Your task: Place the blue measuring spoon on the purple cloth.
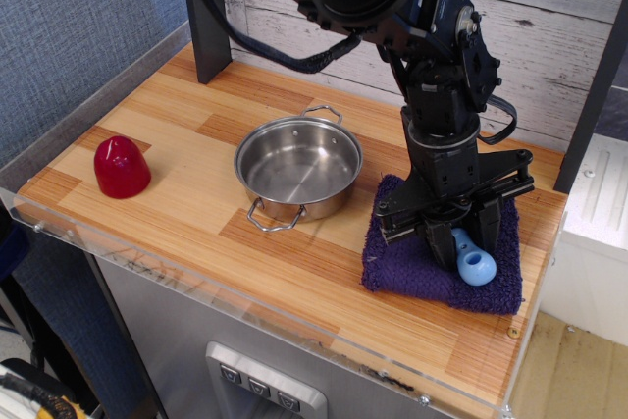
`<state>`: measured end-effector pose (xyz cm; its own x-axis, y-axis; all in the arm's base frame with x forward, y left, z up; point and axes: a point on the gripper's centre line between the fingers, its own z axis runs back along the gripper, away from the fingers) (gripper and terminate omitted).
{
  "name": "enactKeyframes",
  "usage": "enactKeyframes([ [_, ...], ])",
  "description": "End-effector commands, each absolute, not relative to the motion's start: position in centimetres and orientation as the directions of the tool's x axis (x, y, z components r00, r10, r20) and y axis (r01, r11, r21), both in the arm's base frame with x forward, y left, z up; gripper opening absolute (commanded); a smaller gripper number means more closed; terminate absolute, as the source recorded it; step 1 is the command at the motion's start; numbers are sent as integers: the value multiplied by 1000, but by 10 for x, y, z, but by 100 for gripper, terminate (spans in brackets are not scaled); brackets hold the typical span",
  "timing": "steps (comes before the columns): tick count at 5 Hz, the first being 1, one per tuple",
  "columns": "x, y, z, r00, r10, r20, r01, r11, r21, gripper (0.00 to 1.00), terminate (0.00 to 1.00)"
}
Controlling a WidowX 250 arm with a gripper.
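Observation:
The blue measuring spoon (pixel 472 261) shows its light-blue handle with the ring hole pointing toward the front right; its bowl end is hidden between the fingers. It rests on or just above the purple cloth (pixel 417 267), a dark knitted square at the right of the table. My gripper (pixel 457 237) is low over the cloth, fingers either side of the spoon's upper end and shut on it. The arm hides the back part of the cloth.
A steel pot (pixel 298 164) with two handles stands left of the cloth, close to its edge. A red dome-shaped object (pixel 121 166) sits at the far left. A black post (pixel 204 17) stands at the back left. The table's front edge has a clear plastic lip (pixel 245 303).

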<state>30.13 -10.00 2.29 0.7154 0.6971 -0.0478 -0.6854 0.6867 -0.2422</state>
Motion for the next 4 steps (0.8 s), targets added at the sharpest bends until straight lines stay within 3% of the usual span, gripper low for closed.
enactKeyframes([
  [1, 289, -87, 34, 708, 706, -25, -683, 675, -279, 100, 0],
  [3, 294, -86, 50, 732, 682, 6, -646, 697, -311, 100, 0],
  [4, 310, -86, 80, 741, 669, 64, -609, 708, -356, 100, 0],
])
